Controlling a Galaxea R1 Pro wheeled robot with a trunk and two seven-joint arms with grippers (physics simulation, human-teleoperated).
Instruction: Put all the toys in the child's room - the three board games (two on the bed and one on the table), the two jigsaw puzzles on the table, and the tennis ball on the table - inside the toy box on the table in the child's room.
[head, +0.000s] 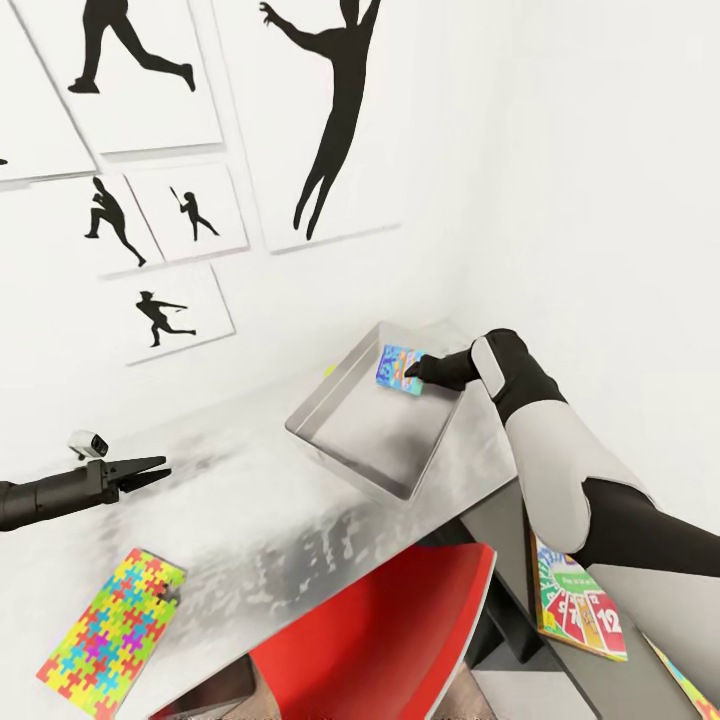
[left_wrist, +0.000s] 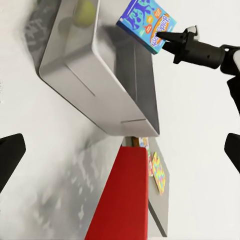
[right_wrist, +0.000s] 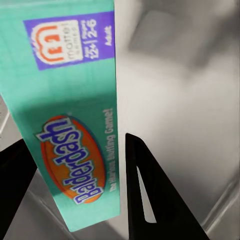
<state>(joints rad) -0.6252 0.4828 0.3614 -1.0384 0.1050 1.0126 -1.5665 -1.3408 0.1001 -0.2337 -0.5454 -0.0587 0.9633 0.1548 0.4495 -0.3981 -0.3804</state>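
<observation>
Toy box: shallow light-grey bin w/ flared sides, set on pale table near the wall corner. Outside it: yellow-green tennis ball, seen thru left wrist view on the table, behind the wall of the bin. The bin floor is seen bare grey in head view.

Blue board game, "Balderdash" box: held above the bin's far-right rim, tilted, not resting on the floor. Teal edge w/ logo is seen close in right wrist view.

Right gripper: fingers clamped on the Balderdash box, one each side of it; arm reached over the bin rim.

Left gripper: fingers spread apart, nothing between them; hung over the table's left part, well apart from the bin.

Jigsaw puzzle: flat, multicolour piece pattern, laid on table near its front-left edge, below left gripper.

Skip-Bo board game: laid flat on the lower dark section, right of the red chair. A 2nd colourful flat item is seen at the lower-right corner; type can't be told.
</observation>
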